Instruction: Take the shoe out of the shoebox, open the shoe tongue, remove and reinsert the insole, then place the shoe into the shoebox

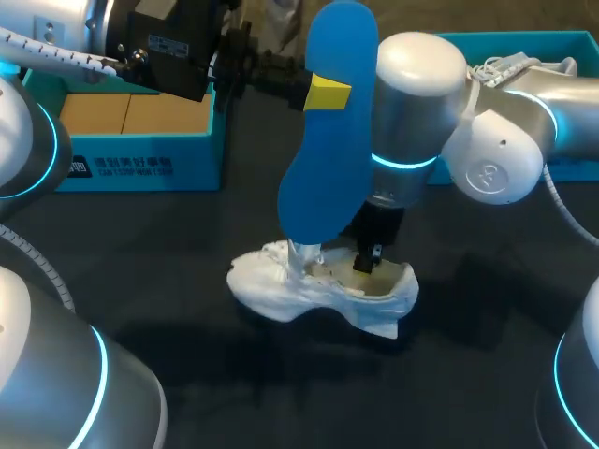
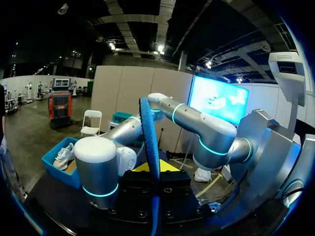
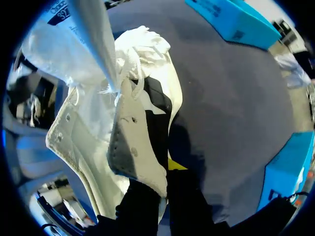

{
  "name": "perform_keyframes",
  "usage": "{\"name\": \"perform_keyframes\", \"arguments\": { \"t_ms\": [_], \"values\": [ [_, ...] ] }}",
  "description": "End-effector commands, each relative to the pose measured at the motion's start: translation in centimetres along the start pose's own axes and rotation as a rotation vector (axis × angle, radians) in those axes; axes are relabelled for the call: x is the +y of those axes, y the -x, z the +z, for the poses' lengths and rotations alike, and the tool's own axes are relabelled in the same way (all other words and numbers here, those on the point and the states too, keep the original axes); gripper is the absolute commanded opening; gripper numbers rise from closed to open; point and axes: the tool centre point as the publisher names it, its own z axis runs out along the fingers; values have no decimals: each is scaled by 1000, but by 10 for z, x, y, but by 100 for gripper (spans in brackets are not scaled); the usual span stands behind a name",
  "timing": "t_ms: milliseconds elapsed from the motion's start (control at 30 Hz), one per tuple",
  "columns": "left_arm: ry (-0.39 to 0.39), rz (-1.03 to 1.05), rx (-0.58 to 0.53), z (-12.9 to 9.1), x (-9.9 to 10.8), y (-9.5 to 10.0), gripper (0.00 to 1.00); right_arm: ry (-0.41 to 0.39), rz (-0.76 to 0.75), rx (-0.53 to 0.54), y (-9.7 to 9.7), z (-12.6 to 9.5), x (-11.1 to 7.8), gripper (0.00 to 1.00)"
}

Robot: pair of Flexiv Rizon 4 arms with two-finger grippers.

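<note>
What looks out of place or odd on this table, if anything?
The blue insole stands on end above the white shoe, pinched in the left tool, not lying inside. The right tool grips the shoe's side wall. Nothing looks spilled or damaged.

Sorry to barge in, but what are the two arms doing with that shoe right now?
The left gripper is shut on the blue insole, holding it upright with its lower end well above the white shoe. The right gripper grips the shoe's side wall, steadying it on the black table. The shoe is out of the teal shoebox. Whether the insole is coming out or going back in cannot be told.
</note>
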Motion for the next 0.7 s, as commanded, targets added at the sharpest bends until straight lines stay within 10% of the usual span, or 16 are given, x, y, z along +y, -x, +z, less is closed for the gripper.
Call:
{"name": "perform_keyframes", "arguments": {
  "t_ms": [33,367,700],
  "values": [
    [1,0,0,1,0,0,0,55,288,-37,-3,-1,0,0],
    [1,0,0,1,0,0,0,171,772,-162,-7,-21,-12,0],
    [1,0,0,1,0,0,0,167,782,-184,-7,-22,-14,0]
  ]
}}
